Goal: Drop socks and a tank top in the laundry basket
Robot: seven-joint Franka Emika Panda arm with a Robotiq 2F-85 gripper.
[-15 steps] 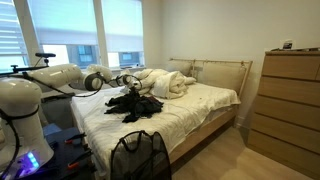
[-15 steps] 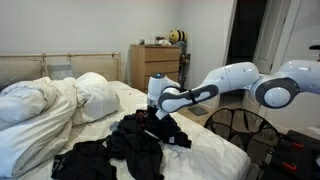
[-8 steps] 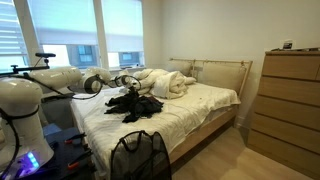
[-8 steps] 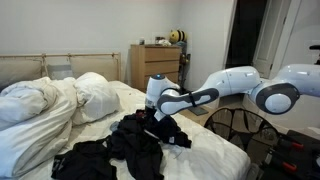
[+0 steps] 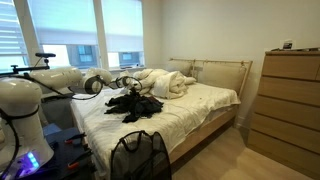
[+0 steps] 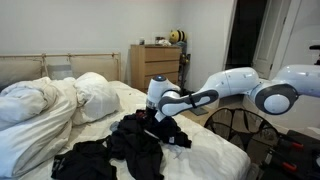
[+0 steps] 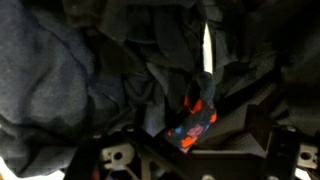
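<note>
Laundry basket [image 5: 138, 156]: black mesh, is standing on the floor at the foot of the bed [image 5: 205, 100], well apart from the gripper.
Gripper [image 6: 151, 118]: is sitting low in the pile of dark clothes [image 6: 125, 148] on the mattress. In the wrist view, a red-and-blue patterned sock [image 7: 197, 112] is lying among dark fabric just ahead of the fingers. The jaws are wide apart.

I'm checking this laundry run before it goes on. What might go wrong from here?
The gripper is down in a tangled heap of dark clothes, so it may lift several pieces or drag some off the bed. The basket is soft mesh on the floor; a dangling piece could snag its rim or tip it.
</note>
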